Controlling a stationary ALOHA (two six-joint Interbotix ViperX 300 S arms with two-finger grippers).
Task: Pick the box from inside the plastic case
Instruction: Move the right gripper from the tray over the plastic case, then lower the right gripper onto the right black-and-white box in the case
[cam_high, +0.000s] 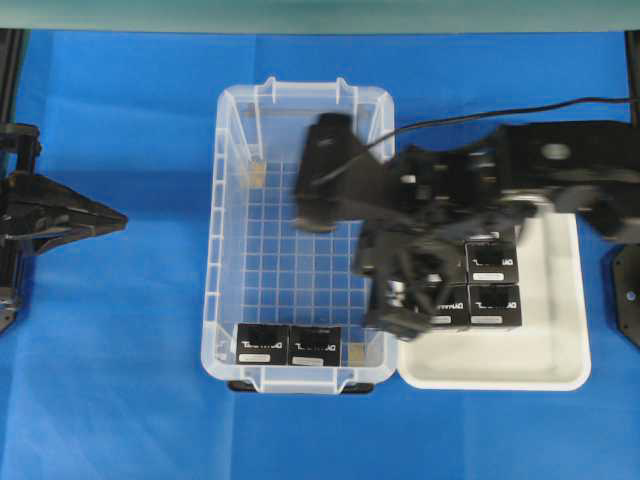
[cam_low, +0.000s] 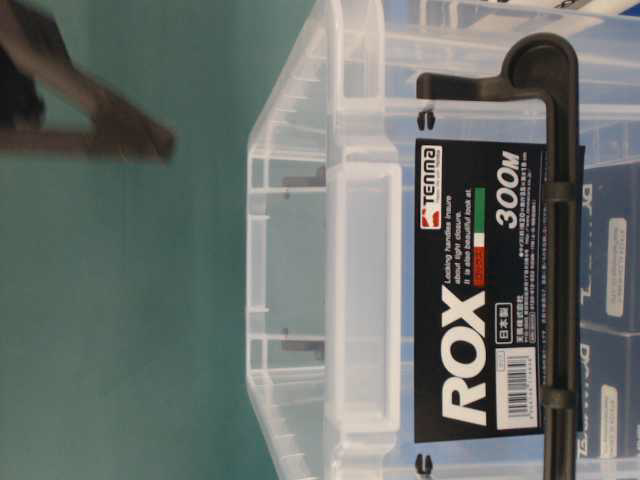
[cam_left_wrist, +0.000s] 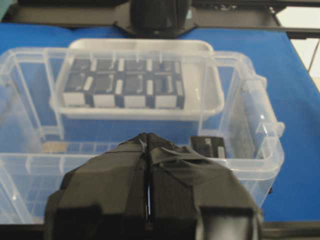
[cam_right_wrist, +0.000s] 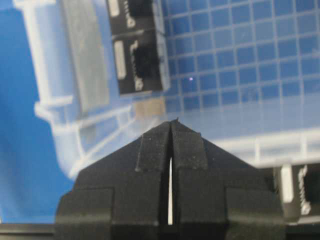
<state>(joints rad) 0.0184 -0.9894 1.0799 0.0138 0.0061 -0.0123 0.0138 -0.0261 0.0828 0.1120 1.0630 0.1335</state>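
Observation:
The clear plastic case (cam_high: 232, 200) stands mid-table on the blue cloth. Two black boxes lie side by side at its near end, one (cam_high: 263, 343) left of the other (cam_high: 313, 343). My right gripper (cam_high: 390, 318) hovers over the case's right wall near that end, shut and empty. In the right wrist view its tip (cam_right_wrist: 171, 125) is above the wall, with the nearer box (cam_right_wrist: 140, 65) just beyond it. My left gripper (cam_high: 120, 222) is shut and empty, well left of the case. From its wrist view (cam_left_wrist: 149, 137) one box (cam_left_wrist: 210, 147) shows in the case.
A shallow white tray (cam_high: 560, 360) lies against the case's right side, holding several identical black cartons (cam_high: 492, 262). The right arm reaches from the right over the tray and the case's far half. The case carries a black ROX label (cam_low: 470, 300) on its end wall.

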